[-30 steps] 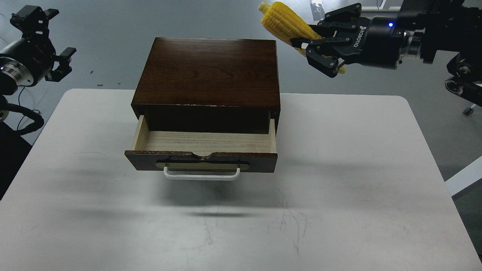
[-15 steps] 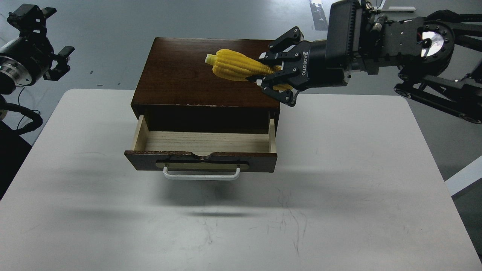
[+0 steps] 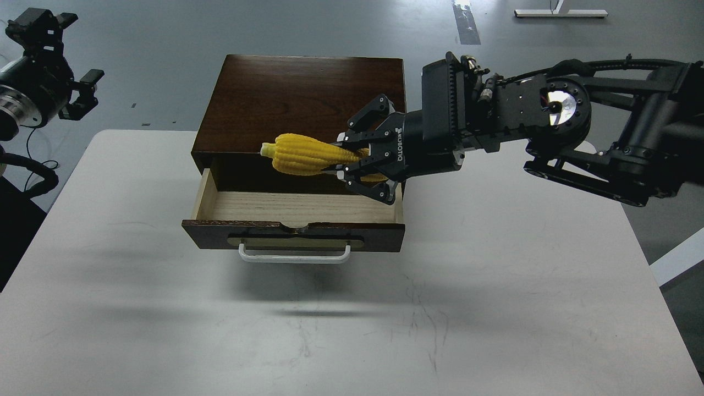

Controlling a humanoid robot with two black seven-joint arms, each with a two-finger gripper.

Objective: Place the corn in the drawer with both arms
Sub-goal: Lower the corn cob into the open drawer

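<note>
The dark brown wooden box point(image 3: 305, 104) stands on the pale grey bench point(image 3: 495, 286), whose matte top is scuffed with fine dark scratches in front of the box. The box top is smooth, glossy and rectangular, with a reddish grain running across it. Its single drawer point(image 3: 297, 217) is pulled out toward the viewer, showing a pale, straight-grained wood floor and thin pale side walls. The drawer's dark front carries a long brass plate and a white bar handle point(image 3: 295, 254) with rounded corners, and its upper edge has a shallow curved notch in the middle.

The corn point(image 3: 308, 154) is a bright yellow tapered cob with bulging rows of kernels and a paler stub at its blunt end. It lies roughly level, held in the air above the back of the open drawer, in front of the box's dark opening, its stub end pointing to the box's left side. The right gripper point(image 3: 360, 165), black and angular with linked claw-like fingers point(image 3: 371, 114), is closed around the corn's narrow end, over the drawer's right rear corner.

The left gripper point(image 3: 82, 93) hangs well off the box's left side, beyond the bench edge; its fingers are parted wide.
</note>
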